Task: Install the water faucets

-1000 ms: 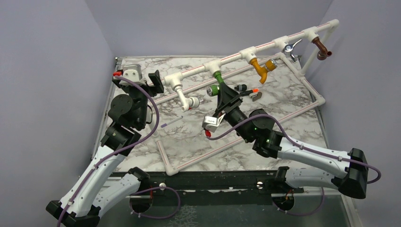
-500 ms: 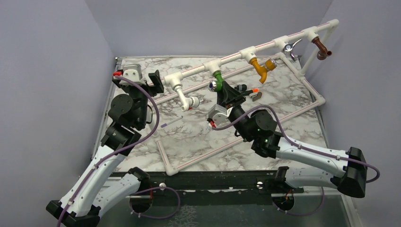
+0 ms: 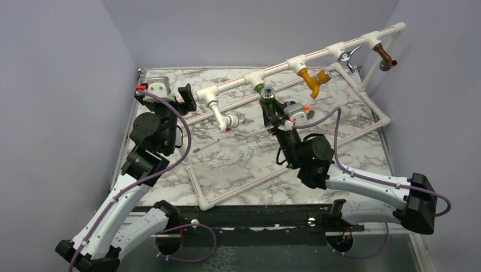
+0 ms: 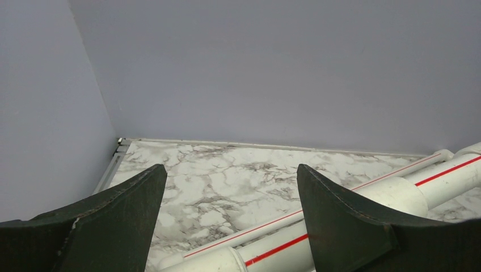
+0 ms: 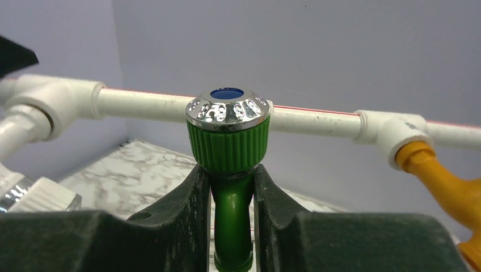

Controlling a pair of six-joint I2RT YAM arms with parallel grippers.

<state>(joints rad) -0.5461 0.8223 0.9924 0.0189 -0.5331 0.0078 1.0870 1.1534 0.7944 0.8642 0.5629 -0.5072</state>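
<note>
Now | green faucet (image 5: 228, 144) is gripped below its knob (image 5: 227, 109) by the right tool (image 5: 231, 192) (pinched tight) | nothing is held by the left tool (image 4: 230, 195), spread wide near the pipe (image 4: 448, 174).

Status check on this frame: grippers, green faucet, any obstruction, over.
Right gripper shut on green faucet stem, below its silver knob. Left gripper open, empty, near the white pipe frame. Yellow faucet alongside, not touching.
</note>
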